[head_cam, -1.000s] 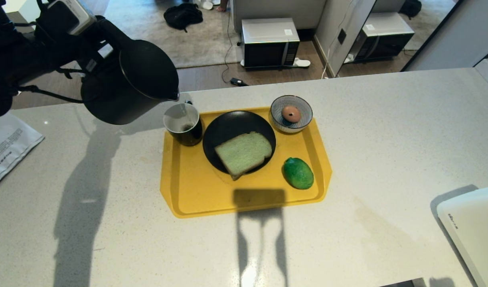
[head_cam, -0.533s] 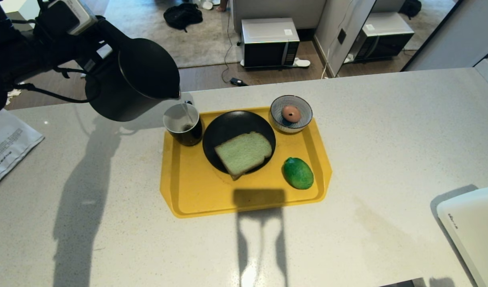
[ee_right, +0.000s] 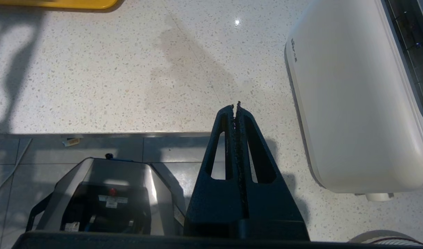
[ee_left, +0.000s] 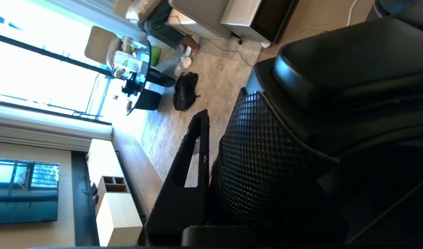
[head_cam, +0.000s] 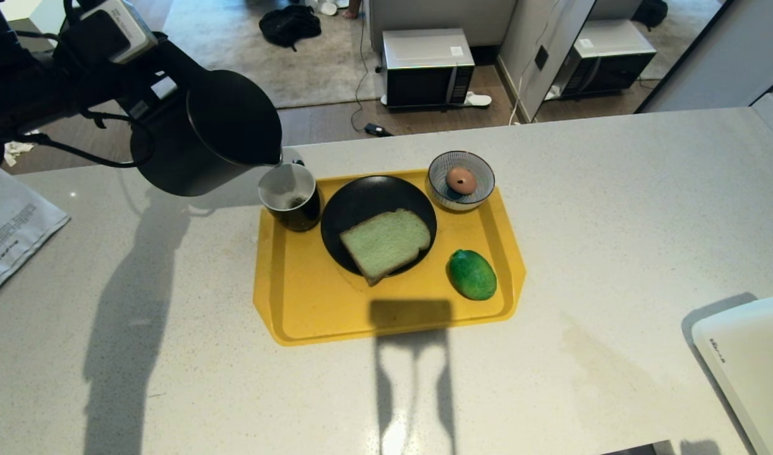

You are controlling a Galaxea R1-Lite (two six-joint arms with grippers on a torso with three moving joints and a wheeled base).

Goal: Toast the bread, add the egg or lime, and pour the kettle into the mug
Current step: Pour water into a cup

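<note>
Left hand (head_cam: 147, 95) round tilted black kettle (head_cam: 209, 136)

A home with an open kitchen: a speckled stone bench (head_cam: 614, 208), a microwave (head_cam: 428, 66) on the wood floor, and a television (ee_left: 23, 192) beyond.

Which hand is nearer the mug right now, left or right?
Left. The left hand holds the kettle tilted, spout just above the mug on the yellow tray. The right hand, shut and empty, hangs at the counter's near edge beside a white appliance.
</note>
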